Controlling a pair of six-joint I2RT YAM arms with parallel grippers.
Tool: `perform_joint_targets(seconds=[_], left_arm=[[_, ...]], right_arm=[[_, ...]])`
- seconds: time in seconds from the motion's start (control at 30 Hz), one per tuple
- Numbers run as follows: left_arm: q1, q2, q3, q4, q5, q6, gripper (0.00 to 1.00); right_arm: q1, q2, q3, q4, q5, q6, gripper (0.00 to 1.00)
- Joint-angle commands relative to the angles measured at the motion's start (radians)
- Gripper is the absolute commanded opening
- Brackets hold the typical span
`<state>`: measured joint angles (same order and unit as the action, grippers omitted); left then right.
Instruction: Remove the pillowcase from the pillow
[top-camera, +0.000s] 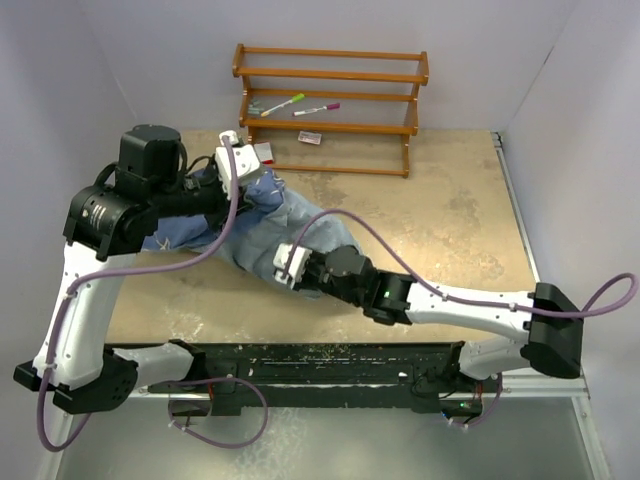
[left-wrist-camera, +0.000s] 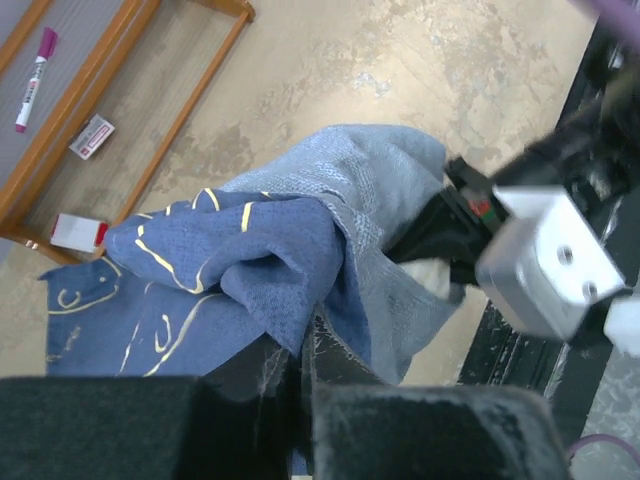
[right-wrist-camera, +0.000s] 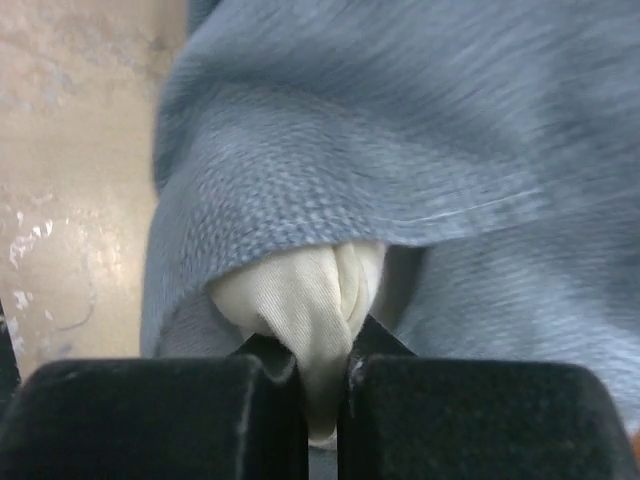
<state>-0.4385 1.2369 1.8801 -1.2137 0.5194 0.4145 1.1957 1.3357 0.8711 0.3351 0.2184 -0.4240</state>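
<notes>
Pinching a narrow fold of the cream pillow (right-wrist-camera: 300, 290), my right gripper (right-wrist-camera: 322, 368) is closed on that cloth. The fold bulges out from under the hem of the pillowcase (right-wrist-camera: 400, 150), whose paler grey-blue inside faces outward here and drapes over the pillow on all sides but the near one. Little else of the pillow shows in any view; the rest is covered by the case.

My left gripper (left-wrist-camera: 303, 352) is also closed, clamped on a bunched fold of the pillowcase. At this end the navy outside shows, with its cream line drawings, and is folded against the grey-blue lining.

Seen from above, the pillowcase stretches between the two grippers as a crumpled band lying over the left half of the worktop (top-camera: 440, 220). The left gripper is at the band's far left end and the right gripper at its near end, close to the middle of the worktop.

Beyond the cloth, a wooden rack (top-camera: 330, 127) stands at the far edge of the worktop. A green marker (top-camera: 283, 103) and a pink marker (top-camera: 317, 108) lie on its middle shelf, and a small red-and-white card (top-camera: 310, 138) lies below them.
</notes>
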Motion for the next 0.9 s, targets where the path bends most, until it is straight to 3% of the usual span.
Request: perform_joint_targets(seconds=[0.0,0.13,0.23,0.43,0.7,0.87], left_arm=[[0.001,-0.097,-0.079,0.080,-0.028,0.118,0.15],[0.001,-0.195,-0.224,0.120,-0.110,0.242,0.67],[0.001,-0.254,-0.208,0.176,-0.103,0.243,0.99],[0.001,-0.244,-0.024,0.273,-0.131,0.235,0.99],[0.001,-0.163,0.156,0.167,0.147,0.190,1.00],[0.001,-0.129,0.076,0.094,0.127,0.242,0.93]], right_arm=[[-0.110,-0.110,0.223,-0.022,-0.079,0.155,0.00],[-0.198,-0.134,0.416,-0.215,-0.173,0.231,0.00],[-0.205,-0.107,0.539,-0.363,-0.173,0.224,0.00],[-0.209,-0.062,0.691,-0.502,-0.206,0.241,0.00],[-0.209,0.111,1.024,-0.727,-0.226,0.326,0.00],[-0.208,0.210,1.202,-0.782,-0.234,0.397,0.00]])
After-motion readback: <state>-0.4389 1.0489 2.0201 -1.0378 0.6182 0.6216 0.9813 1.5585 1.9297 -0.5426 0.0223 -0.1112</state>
